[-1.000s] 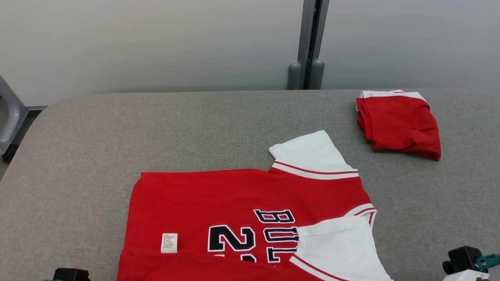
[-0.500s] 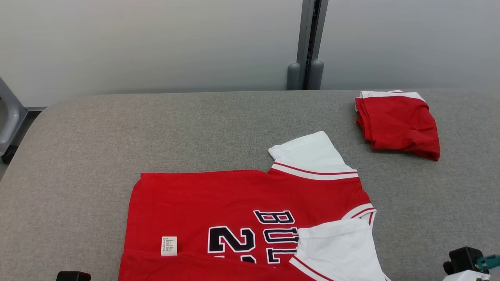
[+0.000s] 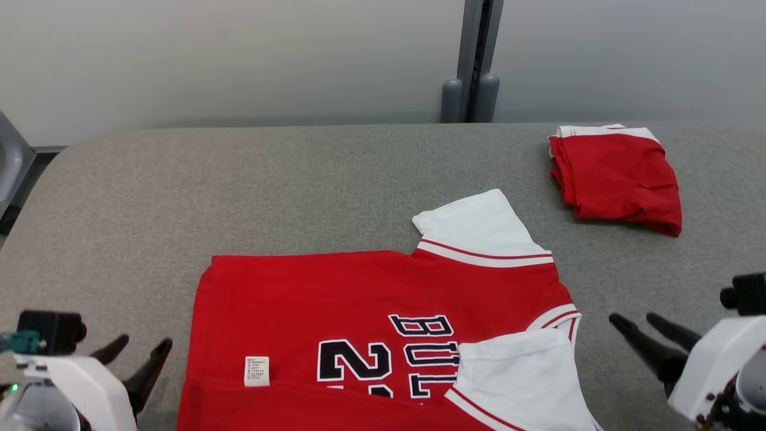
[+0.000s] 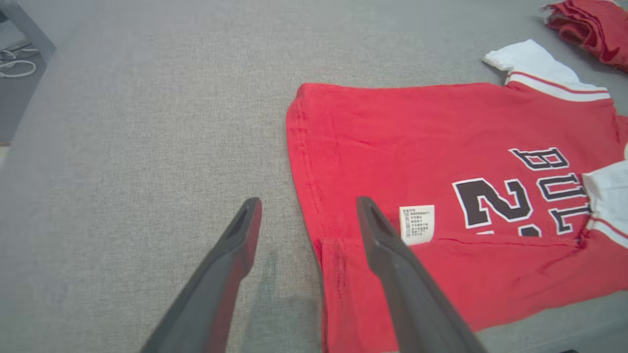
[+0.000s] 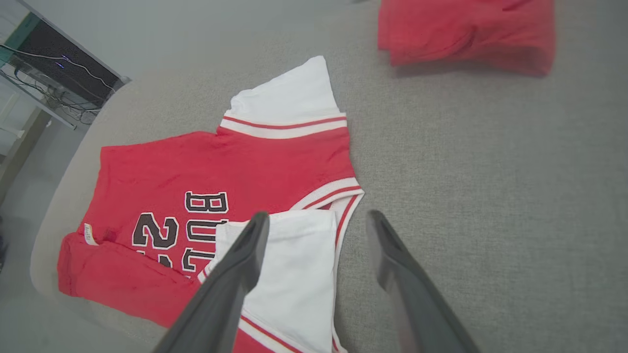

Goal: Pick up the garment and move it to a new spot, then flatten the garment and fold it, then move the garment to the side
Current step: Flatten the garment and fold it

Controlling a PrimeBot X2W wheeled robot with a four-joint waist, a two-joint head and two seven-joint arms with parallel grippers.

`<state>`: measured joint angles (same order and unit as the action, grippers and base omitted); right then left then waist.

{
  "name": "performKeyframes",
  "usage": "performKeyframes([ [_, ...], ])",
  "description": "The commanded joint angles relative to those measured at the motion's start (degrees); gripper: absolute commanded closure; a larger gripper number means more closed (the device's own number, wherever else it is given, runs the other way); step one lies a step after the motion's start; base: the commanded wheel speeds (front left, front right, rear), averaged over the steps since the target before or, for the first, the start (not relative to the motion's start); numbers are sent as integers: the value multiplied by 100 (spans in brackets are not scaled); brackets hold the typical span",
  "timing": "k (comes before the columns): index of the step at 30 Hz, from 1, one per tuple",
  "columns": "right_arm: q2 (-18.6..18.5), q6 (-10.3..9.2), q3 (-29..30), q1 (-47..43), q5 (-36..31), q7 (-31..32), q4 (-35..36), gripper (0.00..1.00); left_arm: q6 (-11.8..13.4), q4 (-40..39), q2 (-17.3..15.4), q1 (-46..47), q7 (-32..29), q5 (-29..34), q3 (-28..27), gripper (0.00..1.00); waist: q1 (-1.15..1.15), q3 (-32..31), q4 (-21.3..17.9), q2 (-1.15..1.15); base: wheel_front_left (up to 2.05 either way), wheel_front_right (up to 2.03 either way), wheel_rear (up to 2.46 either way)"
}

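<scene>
The garment is a red jersey with white sleeves and black lettering, lying flat on the grey padded table. Its near strip is folded up over the body, showing a white label, and the near sleeve lies folded onto the chest. My left gripper is open just left of the jersey's hem end, empty. In the left wrist view the left gripper hovers just left of the hem edge of the garment. My right gripper is open and empty, right of the collar. In the right wrist view the right gripper sits to the right of the garment.
A second red garment lies folded at the table's far right, also seen as a red bundle in the right wrist view. A grey post stands behind the table. The table's rounded left edge drops to the floor near a grey frame.
Both grippers have opened and come up into the head view on either side of the jersey. The head camera has shifted slightly. The jersey lies as before.
</scene>
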<state>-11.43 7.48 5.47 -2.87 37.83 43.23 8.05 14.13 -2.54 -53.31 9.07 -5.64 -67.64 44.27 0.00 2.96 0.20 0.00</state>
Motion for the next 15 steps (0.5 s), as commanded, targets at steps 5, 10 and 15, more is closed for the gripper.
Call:
performKeyframes([
  [5,-136,3,-260,1026,-286,-193,-266,0,-204,118,10,848,-261,215,-145,0,0,438,-16,0,0,0,0],
  [10,-84,3,-572,2448,-498,-475,-1162,0,-562,727,379,1731,-355,511,-120,0,0,952,-9,0,0,0,0],
  [15,-107,3,-893,3617,-700,-530,-2074,0,-1060,1481,732,2416,-648,489,-33,0,0,1362,79,0,0,0,0],
])
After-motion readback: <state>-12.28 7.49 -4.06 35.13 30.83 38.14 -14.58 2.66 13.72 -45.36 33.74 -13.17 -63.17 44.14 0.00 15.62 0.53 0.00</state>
